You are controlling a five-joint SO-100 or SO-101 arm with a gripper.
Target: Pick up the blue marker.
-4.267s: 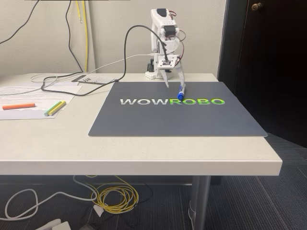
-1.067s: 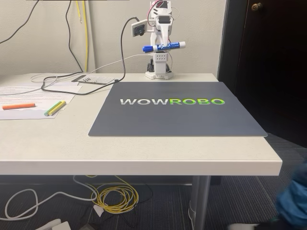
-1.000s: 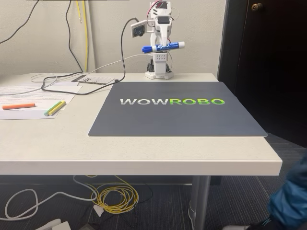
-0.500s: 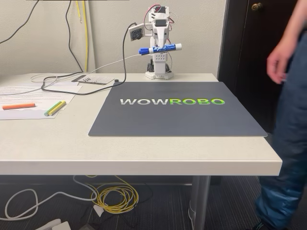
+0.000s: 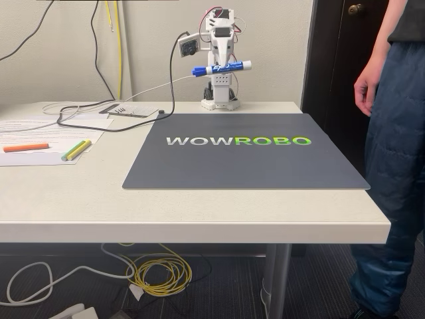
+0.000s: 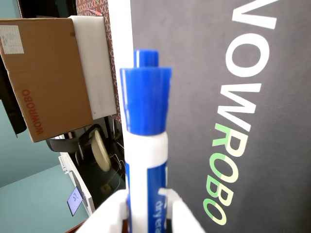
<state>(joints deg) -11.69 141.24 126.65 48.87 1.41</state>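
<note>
Nearest, a person (image 5: 392,159) stands beside the table's (image 5: 199,206) right edge. Farther back, the dark WOWROBO mat (image 5: 246,156) lies bare; an orange highlighter (image 5: 25,147) and yellow-green highlighters (image 5: 76,149) rest left. Beyond, the gripper (image 5: 222,68) pinches the blue marker (image 5: 222,68) horizontally, raised well above the mat.

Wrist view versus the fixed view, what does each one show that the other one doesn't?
Only the wrist view shows a brown cardboard box printed WOWROBO, beyond the table edge.

Only the fixed view shows the orange highlighter, the yellow-green highlighters, the yellow cable under the table, and a person standing at the right.

Both show the blue marker held in the claw, raised above the dark WOWROBO mat.
</note>
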